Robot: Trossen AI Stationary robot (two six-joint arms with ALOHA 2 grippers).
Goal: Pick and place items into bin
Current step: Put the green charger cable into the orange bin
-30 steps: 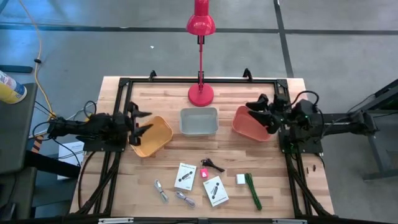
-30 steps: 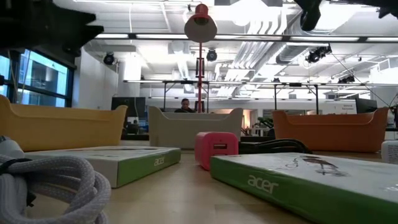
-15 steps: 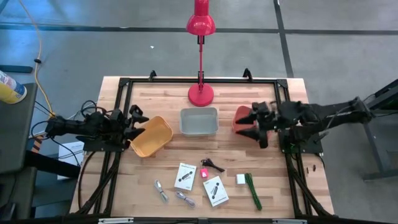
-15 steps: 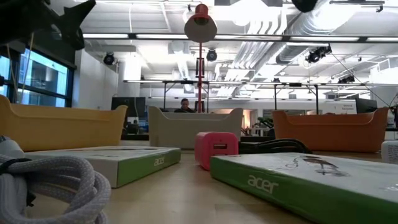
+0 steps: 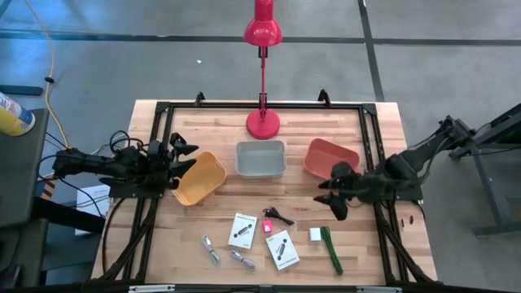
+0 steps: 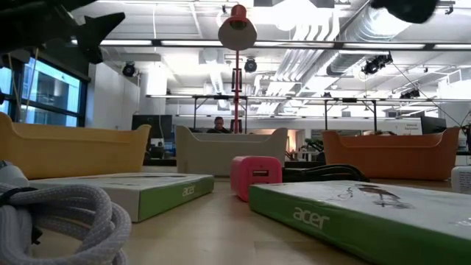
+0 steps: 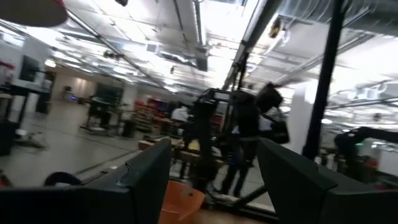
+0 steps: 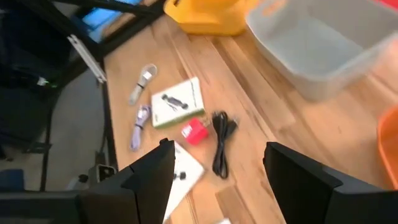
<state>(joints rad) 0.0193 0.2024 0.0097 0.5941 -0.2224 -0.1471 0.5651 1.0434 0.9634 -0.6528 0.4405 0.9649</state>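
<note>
The items lie on the near half of the table: two white cards (image 5: 242, 230) (image 5: 282, 249), a pink cube (image 5: 267, 227), a black clip (image 5: 279, 216), a white cube (image 5: 314, 233), a green stick (image 5: 330, 249) and silvery bits (image 5: 211, 249) (image 5: 242, 260). My right gripper (image 5: 330, 198) hangs open above the table, on the near side of the orange bin (image 5: 331, 158) and just beyond the white cube. Its wrist view shows the pink cube (image 8: 194, 132), the clip (image 8: 221, 140) and a card (image 8: 177, 101). My left gripper (image 5: 183, 156) is open at the yellow bin's (image 5: 198, 177) left rim.
A grey bin (image 5: 260, 158) stands mid-table between the yellow and orange bins. Behind it is a red lamp, with its base (image 5: 263, 124) at the far edge. A black frame borders the table's left, right and far sides. Bare wood lies between the bins and the items.
My right gripper has swung from over the orange bin toward the table's near edge and a little to the left. It now hangs on the near side of that bin, nearer the items. It stays open. No item has moved.
</note>
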